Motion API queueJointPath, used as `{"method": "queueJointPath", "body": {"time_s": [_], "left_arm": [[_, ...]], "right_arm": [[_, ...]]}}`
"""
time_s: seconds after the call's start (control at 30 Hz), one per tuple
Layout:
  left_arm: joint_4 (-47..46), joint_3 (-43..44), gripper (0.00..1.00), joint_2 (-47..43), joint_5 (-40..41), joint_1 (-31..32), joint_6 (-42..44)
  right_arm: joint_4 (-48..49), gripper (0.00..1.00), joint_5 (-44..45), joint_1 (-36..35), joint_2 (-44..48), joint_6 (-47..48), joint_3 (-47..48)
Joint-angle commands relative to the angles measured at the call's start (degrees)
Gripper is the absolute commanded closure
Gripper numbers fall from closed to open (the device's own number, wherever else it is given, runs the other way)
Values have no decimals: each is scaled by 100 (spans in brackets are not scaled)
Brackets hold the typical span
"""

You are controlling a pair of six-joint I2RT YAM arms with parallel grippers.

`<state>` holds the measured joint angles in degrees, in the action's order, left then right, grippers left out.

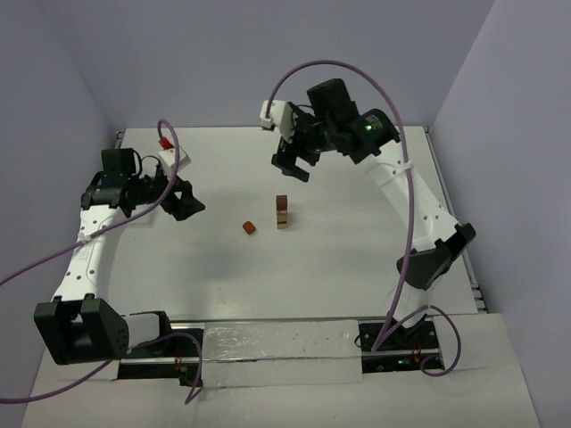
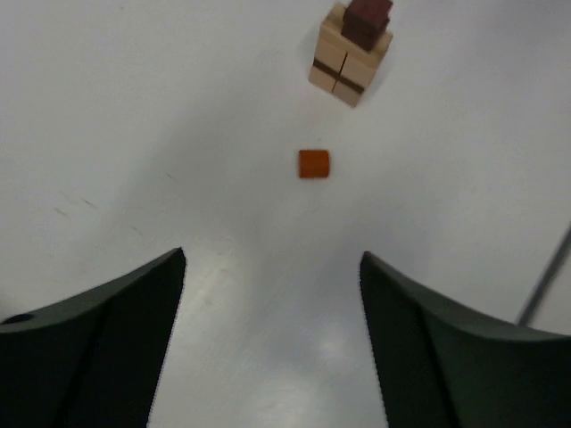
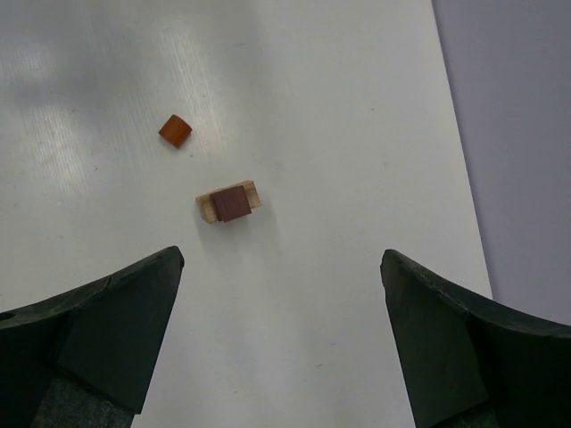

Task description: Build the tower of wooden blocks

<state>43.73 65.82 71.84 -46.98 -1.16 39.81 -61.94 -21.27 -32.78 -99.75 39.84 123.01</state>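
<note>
Top external view: tower [image 1: 282, 212], middle of tabletop [image 1: 357, 267], standing free. Orange block [image 1: 249, 228] just beside it, apart; presumably next pick. Left pincer [image 1: 185, 201], right pincer [image 1: 293, 166]: both wide, empty.

From the left wrist, the tower [image 2: 343, 67] runs off the upper edge, its dark top block [image 2: 366, 20] cut short, and the whole view is soft. Lower right of the tower, a thin grey line [image 2: 544, 276] leaves the right edge; what it is cannot be told. From the right wrist, the top block hides all beneath it but a pale rim. The left gripper [image 2: 272, 257] and right gripper [image 3: 281, 257] show only finger ends, cut by the frame edges. From above, the tower's layers are too small to count, and so is the shape of the loose block [image 1: 249, 228] left of it.
</note>
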Motion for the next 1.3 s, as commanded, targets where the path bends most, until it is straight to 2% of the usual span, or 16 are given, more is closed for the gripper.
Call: {"method": "queueJointPath", "body": {"time_s": [0.0, 0.03, 0.13, 0.37, 0.5, 0.63, 0.8, 0.87, 0.97, 1.1, 1.27], "left_arm": [[1668, 261, 33, 511, 466, 544, 4020], [1883, 315, 36, 700, 655, 790, 4646], [1982, 418, 43, 1207, 1061, 1257, 5705], [1817, 982, 49, 2236, 1129, 1863, 6412], [1493, 928, 52, 2505, 1506, 2323, 6666], [919, 748, 50, 2690, 2648, 3069, 6076], [825, 804, 37, 2959, 3881, 3839, 4985], [755, 639, 35, 2934, 4418, 4029, 4700], [647, 430, 32, 2894, 4968, 4429, 4362], [815, 611, 28, 3129, 5650, 4828, 3802], [899, 830, 20, 3333, 5973, 5013, 3557]], "right_arm": [[187, 0, -1160, 764, 288, -737, -462], [182, 0, -1495, 948, 382, -858, -588], [191, 0, -1960, 1379, 563, -965, -994], [196, 0, -2707, 2311, 801, -1178, -1317], [173, 0, -3056, 2729, 803, -1279, -1413], [168, 0, -3286, 2963, 782, -1312, -1569], [138, 0, -3451, 3203, 816, -1302, -1596], [129, 0, -3513, 3230, 835, -1289, -1605], [112, 0, -3601, 3234, 856, -1259, -1668], [103, 0, -3735, 3234, 923, -1223, -1773], [21, 0, -3787, 3234, 996, -1086, -1857]]}}
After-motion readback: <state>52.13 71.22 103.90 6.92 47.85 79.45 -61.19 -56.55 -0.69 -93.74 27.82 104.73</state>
